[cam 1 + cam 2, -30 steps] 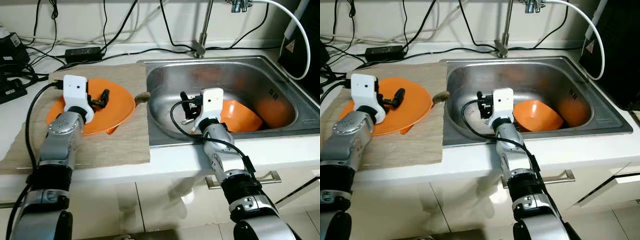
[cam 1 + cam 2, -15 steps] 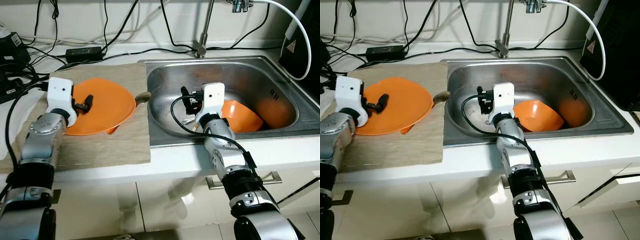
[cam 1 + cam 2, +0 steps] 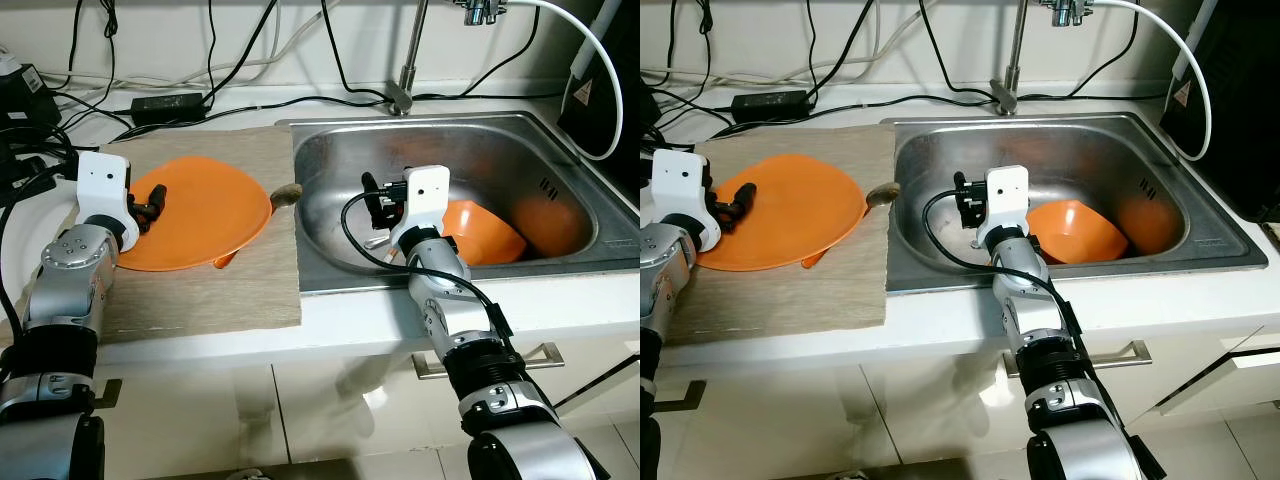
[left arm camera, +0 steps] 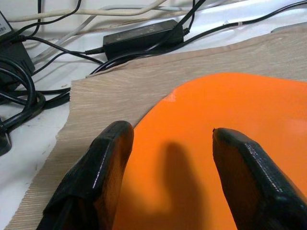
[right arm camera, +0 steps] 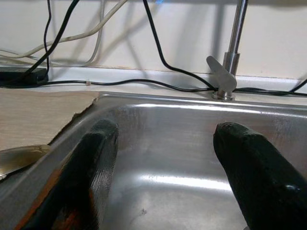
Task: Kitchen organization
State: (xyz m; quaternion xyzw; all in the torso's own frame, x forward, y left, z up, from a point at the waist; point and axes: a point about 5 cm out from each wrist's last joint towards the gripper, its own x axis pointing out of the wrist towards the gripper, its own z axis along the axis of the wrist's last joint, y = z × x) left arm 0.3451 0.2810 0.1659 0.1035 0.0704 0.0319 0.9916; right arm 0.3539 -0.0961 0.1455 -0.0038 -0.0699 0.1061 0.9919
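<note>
A black power adapter and tangled cables lie behind the mat.

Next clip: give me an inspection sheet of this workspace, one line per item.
Surface: white counter with a wood-grain mat left of the steel sink.
Job's things: orange plate on the mat; orange bowl in the sink.
Clutter: spoon at the mat's edge.
Grippers: left pincer open over the plate's rim; right pincer open above the sink.
Cables: black cords and power adapter behind the mat.
Surroundings: faucet, white hose, drawer handle.
</note>
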